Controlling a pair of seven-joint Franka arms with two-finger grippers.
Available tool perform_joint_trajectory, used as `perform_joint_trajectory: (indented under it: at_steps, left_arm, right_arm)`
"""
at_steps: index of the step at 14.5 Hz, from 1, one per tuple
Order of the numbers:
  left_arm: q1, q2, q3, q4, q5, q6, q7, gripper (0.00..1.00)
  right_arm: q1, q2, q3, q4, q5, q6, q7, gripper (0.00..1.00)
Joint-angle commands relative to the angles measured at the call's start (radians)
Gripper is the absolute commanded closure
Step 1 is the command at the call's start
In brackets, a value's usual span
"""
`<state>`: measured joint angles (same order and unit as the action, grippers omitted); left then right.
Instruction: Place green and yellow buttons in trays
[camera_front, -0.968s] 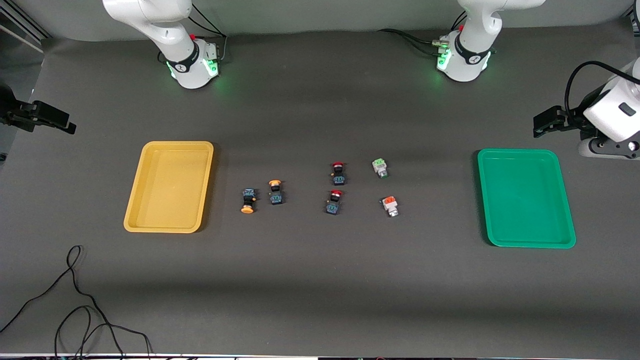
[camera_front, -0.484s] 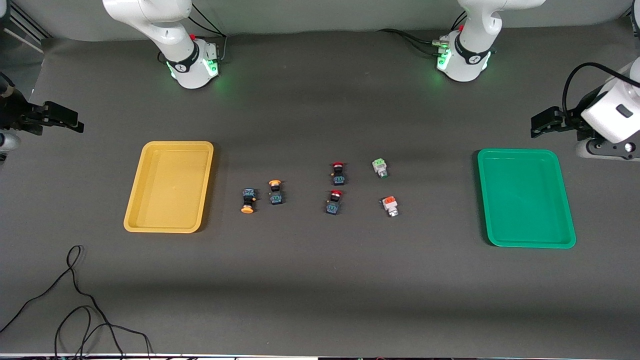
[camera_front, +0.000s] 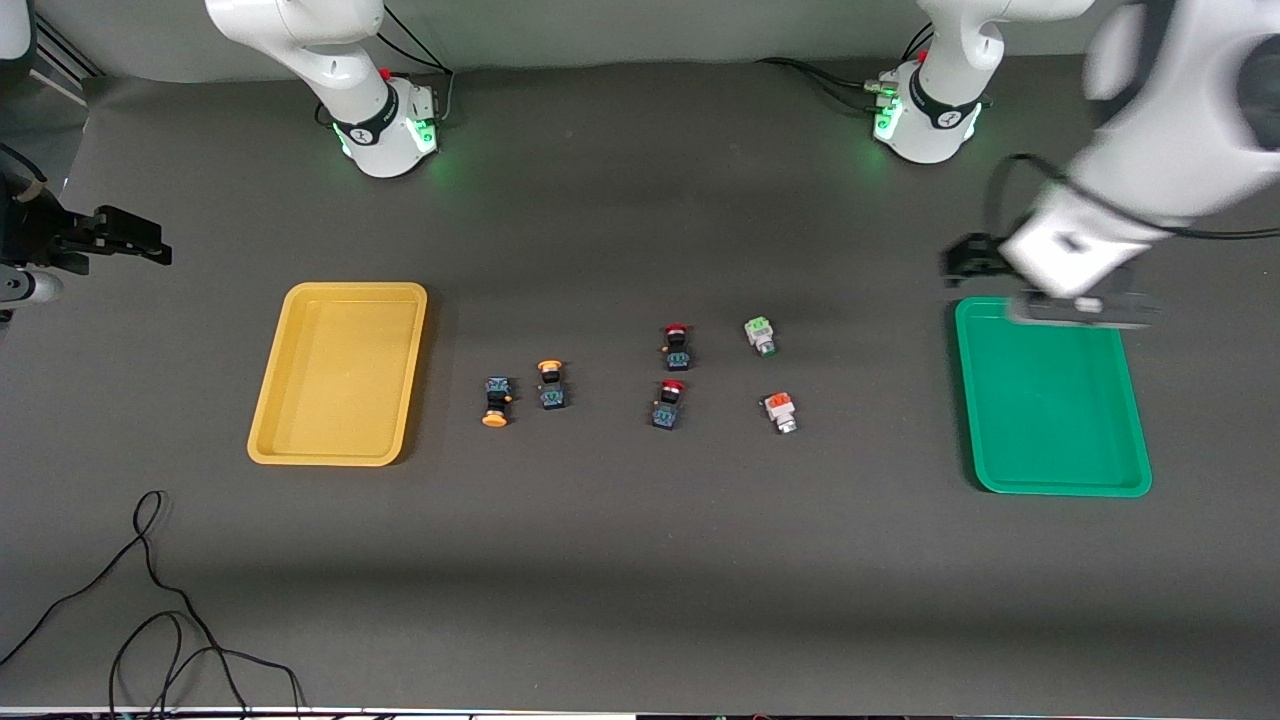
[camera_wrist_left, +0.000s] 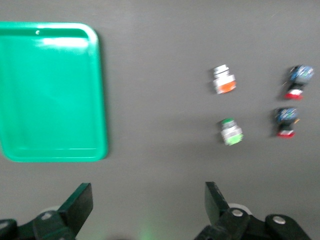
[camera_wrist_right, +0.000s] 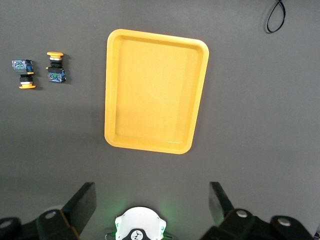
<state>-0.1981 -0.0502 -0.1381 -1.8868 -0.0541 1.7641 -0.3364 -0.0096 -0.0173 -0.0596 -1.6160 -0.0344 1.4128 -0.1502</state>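
A: Where are we? Nothing is in either tray. The yellow tray (camera_front: 338, 373) lies toward the right arm's end of the counter, the green tray (camera_front: 1050, 398) toward the left arm's end, both bare.

B: So we judge this the opening reach. Our left claw (camera_wrist_left: 149, 202) hangs over the green tray's rim on the base side, jaws spread wide and holding nothing. Our right claw (camera_wrist_right: 152, 202) waits past the yellow tray at its own edge of the counter, also spread wide and empty.

A: And the buttons?

B: All mid-counter between the trays. The two yellow-capped buttons (camera_front: 522, 392) sit side by side nearer the yellow tray. The green-block button (camera_front: 760, 336) and orange-block button (camera_front: 780, 411) sit nearer the green tray, with two red-capped switches (camera_front: 672, 375) in between.

A: Which way do they run?

B: Long axes roughly from base edge to camera edge. The yellow caps point contrary ways. Next we'd bring the left claw over the green-block button and close across its short width.
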Motion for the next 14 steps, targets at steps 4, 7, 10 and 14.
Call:
perform_joint_trajectory:
  at_steps: [4,7,10,14]
  left_arm:
    - [-0.193,0.021,-0.052,-0.060,0.003,0.163,-0.343,0.00]
    - [-0.205,0.039,-0.058,-0.067,0.003,0.162,-0.413,0.00]
    - [-0.216,0.171,-0.058,-0.100,0.016,0.273,-0.456,0.00]
    - [-0.221,0.259,-0.058,-0.222,0.022,0.506,-0.464,0.00]
  right_arm:
    - [0.005,0.030,-0.009,0.053,0.014,-0.034,0.015,0.00]
    - [0.013,0.036,-0.006,0.047,0.096,-0.034,0.115,0.00]
    - [0.090,0.069,0.001,0.044,0.105,-0.026,0.217,0.00]
    - [0.246,0.143,0.001,-0.017,0.122,0.108,0.469,0.00]
